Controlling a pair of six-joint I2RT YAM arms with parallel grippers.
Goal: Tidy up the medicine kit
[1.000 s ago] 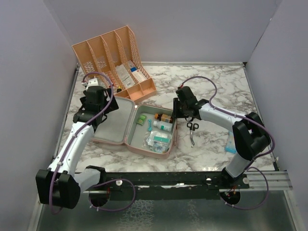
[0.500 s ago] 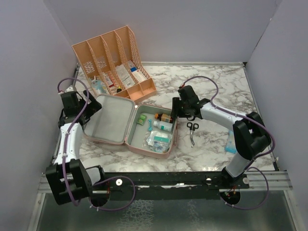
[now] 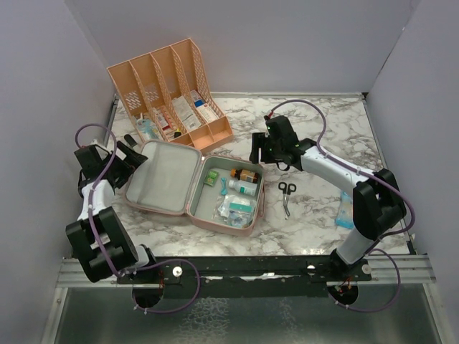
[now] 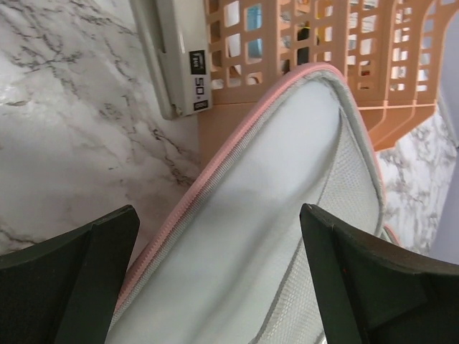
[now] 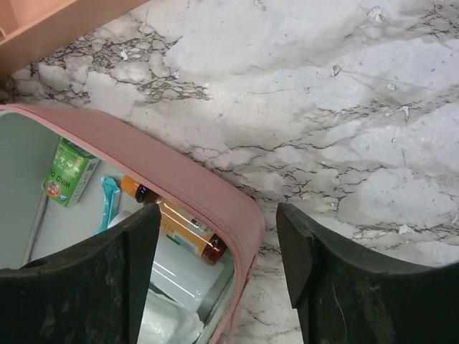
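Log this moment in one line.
left gripper: open, empty, over kit lid | right gripper: open, empty, above kit corner | medicine kit: open, items inside | scissors: outside kit

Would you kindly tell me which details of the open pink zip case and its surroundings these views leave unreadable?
- Top view: light blue item, partly hidden by the right arm; identity unclear.
- Top view: labels in the peach slotted organizer are too small.
- Right wrist view: amber bottle half hidden by the wall of the pink zip case.
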